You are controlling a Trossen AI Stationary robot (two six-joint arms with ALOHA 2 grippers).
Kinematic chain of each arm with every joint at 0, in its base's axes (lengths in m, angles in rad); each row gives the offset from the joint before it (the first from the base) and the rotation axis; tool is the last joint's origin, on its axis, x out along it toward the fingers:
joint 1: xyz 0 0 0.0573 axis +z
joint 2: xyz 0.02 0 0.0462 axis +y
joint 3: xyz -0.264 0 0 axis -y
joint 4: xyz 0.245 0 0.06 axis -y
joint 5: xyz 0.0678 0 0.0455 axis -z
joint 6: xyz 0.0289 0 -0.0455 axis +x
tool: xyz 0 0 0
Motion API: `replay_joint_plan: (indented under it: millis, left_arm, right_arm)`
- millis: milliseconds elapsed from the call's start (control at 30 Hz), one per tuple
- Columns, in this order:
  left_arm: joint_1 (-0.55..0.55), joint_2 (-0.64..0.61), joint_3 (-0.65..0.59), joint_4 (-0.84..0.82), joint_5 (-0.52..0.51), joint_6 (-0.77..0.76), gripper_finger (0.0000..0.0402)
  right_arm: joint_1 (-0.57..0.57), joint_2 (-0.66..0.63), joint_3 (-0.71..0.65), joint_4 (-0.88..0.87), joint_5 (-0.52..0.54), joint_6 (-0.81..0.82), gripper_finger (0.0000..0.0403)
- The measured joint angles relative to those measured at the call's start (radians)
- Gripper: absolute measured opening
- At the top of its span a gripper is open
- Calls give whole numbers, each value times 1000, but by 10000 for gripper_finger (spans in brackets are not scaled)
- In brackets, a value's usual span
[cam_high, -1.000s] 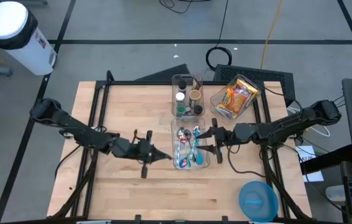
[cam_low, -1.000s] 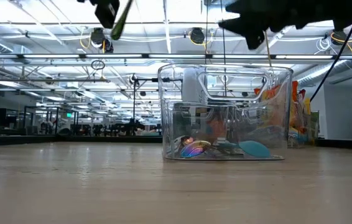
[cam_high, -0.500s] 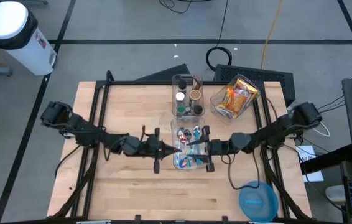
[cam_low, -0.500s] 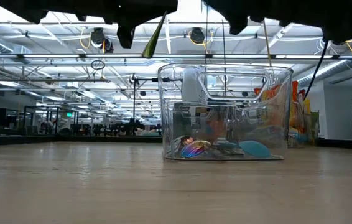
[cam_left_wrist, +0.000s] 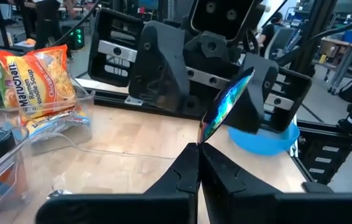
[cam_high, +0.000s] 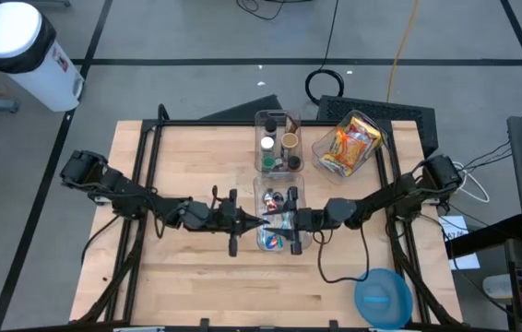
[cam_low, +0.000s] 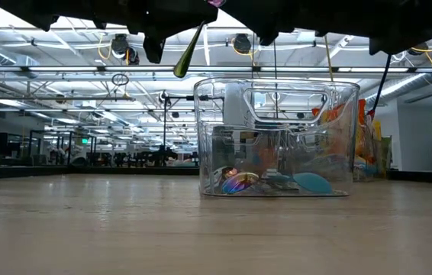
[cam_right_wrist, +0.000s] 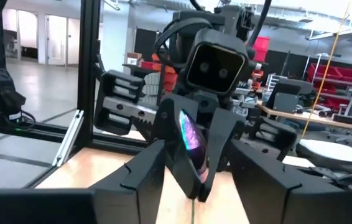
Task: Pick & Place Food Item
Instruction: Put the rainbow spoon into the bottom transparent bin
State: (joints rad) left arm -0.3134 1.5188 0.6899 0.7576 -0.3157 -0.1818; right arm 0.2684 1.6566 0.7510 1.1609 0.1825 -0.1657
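From above, you can see both arms meet over the clear box (cam_high: 280, 217) in the middle of the wooden table (cam_high: 187, 286). The left end effector (cam_high: 254, 221) and the right end effector (cam_high: 290, 221) face each other, very close, with a small shiny spoon (cam_high: 274, 219) between them. Behind that box sit a second clear box (cam_high: 278, 143) of little jars and a tipped clear tub (cam_high: 349, 143) with noodle packs; a blue bowl (cam_high: 382, 297) is near the right front corner. From table height, the clear box (cam_low: 275, 137) has hard, see-through walls, and colourful spoons lie on its bottom. A thin greenish strip (cam_low: 188, 51), the handle of the held spoon, hangs up high above the box. In the left wrist view, the left end effector (cam_left_wrist: 199, 163) is pinched together on the neck of the shiny spoon (cam_left_wrist: 227, 106), a rainbow metal thing. In the right wrist view, the right end effector (cam_right_wrist: 194, 163) has its fingers apart, one on each side of the spoon (cam_right_wrist: 189, 132), not squeezing yet. The spoon looks hard, thin, smooth and slippery, so you should grab it flat across its wide sides, near the middle, and squeeze firmly.
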Motion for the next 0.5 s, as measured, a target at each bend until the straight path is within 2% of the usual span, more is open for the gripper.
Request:
replay_joint_plan:
  millis: [167, 333, 500]
  left_arm:
    - [2, 0, 0, 1, 0, 4, 12]
    - [8, 0, 0, 0, 1, 2, 8]
    - [10, 0, 0, -20, 12, -116, 18]
  right_arm:
    - [0, -1, 9, 1, 0, -1, 113]
    - [-2, -1, 9, -3, 5, -5, 20]
    - [-2, -1, 9, -16, 11, 33, 10]
